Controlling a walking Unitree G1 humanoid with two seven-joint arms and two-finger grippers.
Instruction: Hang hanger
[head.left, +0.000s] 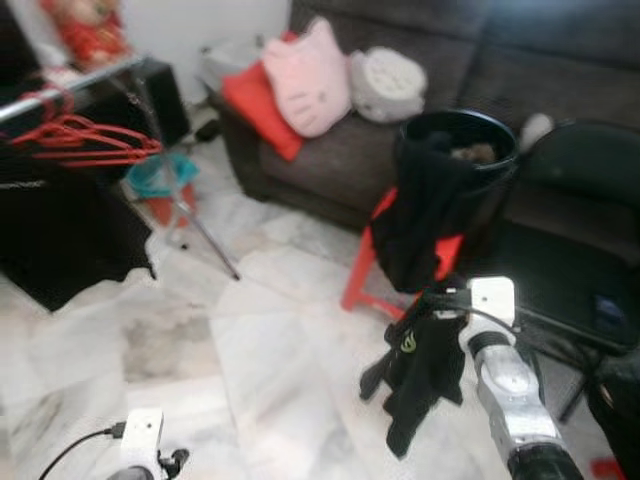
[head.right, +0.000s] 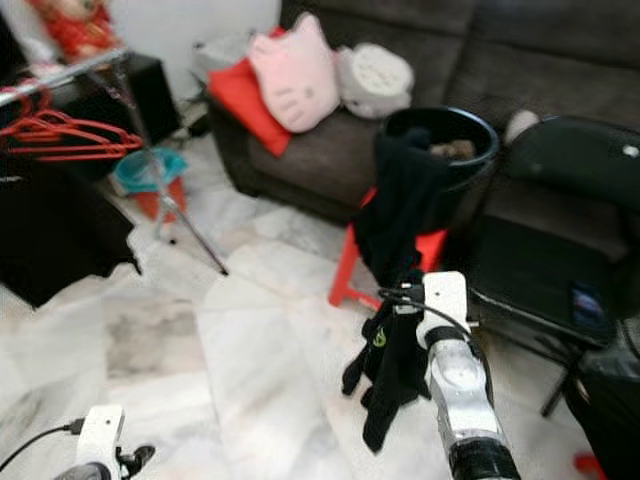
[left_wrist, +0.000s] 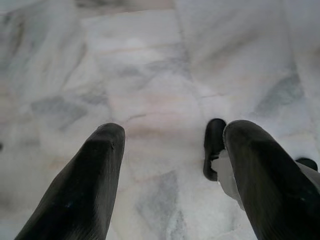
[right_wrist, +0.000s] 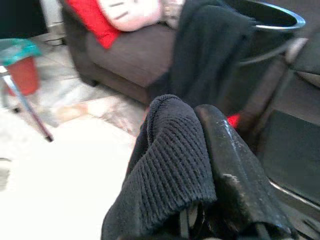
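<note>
Right tool (head.left: 432, 305) raised forward, fingers clamped together; left tool (left_wrist: 170, 165) hangs low, fingers spread.

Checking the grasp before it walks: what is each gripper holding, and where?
Right gripper is shut on a black knitted garment, near its top edge. Left gripper holds nothing.

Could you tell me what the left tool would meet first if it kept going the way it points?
Probably the marble floor: the open left tool points down at bare tiles, nothing between.

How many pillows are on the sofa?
3: a red pillow at the sofa's left end, a pink cat-shaped pillow leaning on it, and a round grey pillow beside that. More may be hidden past the picture's edge.
</note>
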